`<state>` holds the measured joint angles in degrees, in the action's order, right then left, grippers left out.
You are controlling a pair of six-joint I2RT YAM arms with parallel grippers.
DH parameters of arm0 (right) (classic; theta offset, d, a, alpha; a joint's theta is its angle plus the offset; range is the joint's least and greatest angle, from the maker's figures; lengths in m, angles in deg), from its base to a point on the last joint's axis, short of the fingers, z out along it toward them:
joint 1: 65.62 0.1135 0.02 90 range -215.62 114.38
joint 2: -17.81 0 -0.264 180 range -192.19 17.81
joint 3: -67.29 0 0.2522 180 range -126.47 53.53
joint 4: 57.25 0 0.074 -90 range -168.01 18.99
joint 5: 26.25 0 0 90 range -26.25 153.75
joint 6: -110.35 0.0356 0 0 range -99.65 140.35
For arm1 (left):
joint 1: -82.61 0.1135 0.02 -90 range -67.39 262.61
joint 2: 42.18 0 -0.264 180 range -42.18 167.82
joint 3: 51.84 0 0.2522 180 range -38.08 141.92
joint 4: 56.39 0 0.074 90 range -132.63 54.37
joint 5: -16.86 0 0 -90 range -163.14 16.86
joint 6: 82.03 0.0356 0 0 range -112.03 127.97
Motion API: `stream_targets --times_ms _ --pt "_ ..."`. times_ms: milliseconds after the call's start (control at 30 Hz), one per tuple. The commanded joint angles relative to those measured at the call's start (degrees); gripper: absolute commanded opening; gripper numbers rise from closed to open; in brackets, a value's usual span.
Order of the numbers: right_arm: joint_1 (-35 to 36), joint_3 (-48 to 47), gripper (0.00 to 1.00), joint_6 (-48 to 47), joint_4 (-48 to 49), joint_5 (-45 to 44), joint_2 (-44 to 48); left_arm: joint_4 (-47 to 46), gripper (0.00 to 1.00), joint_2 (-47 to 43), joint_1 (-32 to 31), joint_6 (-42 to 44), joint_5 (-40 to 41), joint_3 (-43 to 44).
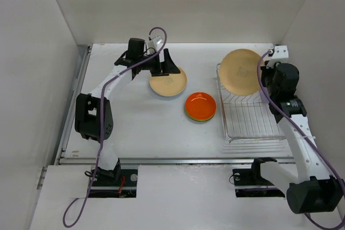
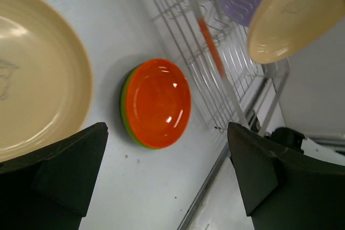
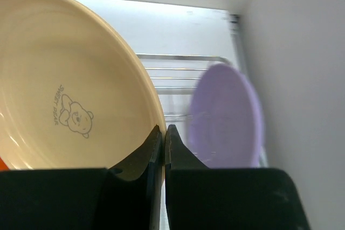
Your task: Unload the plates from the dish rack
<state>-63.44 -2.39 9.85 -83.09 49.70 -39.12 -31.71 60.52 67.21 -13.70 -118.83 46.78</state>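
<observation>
Rim of the tan plate [image 3: 64,79] is clamped in the shut right gripper [image 3: 163,133], plate held tilted over the dish rack [image 1: 250,117]. The lavender plate [image 3: 226,117] is stood in the rack behind. The left gripper [image 2: 167,187] is spread wide over the second tan plate [image 1: 168,82], laid on the table [image 1: 135,127].

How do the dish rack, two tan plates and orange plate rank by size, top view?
dish rack
lifted tan plate and table tan plate: unranked, lifted one nearer camera
orange plate
</observation>
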Motion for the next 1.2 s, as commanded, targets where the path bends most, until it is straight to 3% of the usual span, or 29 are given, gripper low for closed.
stream_targets --times_ms 0,267,567,700,733,867,1000,1033,1167 --pt "1.86 -3.05 0.00 4.26 -1.72 14.12 0.59 -4.24 0.92 -1.44 -3.58 2.25 -8.18 -0.84" --pt "5.74 -4.64 0.00 4.79 -3.04 19.40 -0.55 -2.13 0.92 -1.97 -12.27 6.72 -6.87 -0.84" --pt "9.68 -5.69 0.00 5.32 -4.10 28.44 -1.70 -0.37 0.83 0.22 -14.05 7.95 -2.38 0.21" --pt "10.75 -5.69 0.00 5.32 -4.62 31.79 -1.70 0.85 0.53 0.83 -14.05 7.96 -0.37 0.83" --pt "11.27 -5.69 0.00 5.32 -4.62 31.80 -1.70 0.86 0.32 0.84 -14.05 7.96 -0.36 0.83" --pt "11.27 -5.69 0.00 5.32 -4.62 32.32 -1.70 2.00 0.00 1.37 -14.05 8.49 2.09 1.45" --pt "11.27 -5.69 0.02 5.32 -5.15 32.85 -1.70 2.00 0.00 1.37 -14.05 8.49 2.62 1.45" --pt "11.27 -5.69 0.25 5.32 -5.15 32.85 -1.70 2.00 0.00 1.37 -14.05 8.49 2.63 1.97" --pt "11.27 -5.69 1.00 5.32 -5.15 31.98 -1.70 3.40 0.00 1.37 -14.05 8.49 7.44 2.50"
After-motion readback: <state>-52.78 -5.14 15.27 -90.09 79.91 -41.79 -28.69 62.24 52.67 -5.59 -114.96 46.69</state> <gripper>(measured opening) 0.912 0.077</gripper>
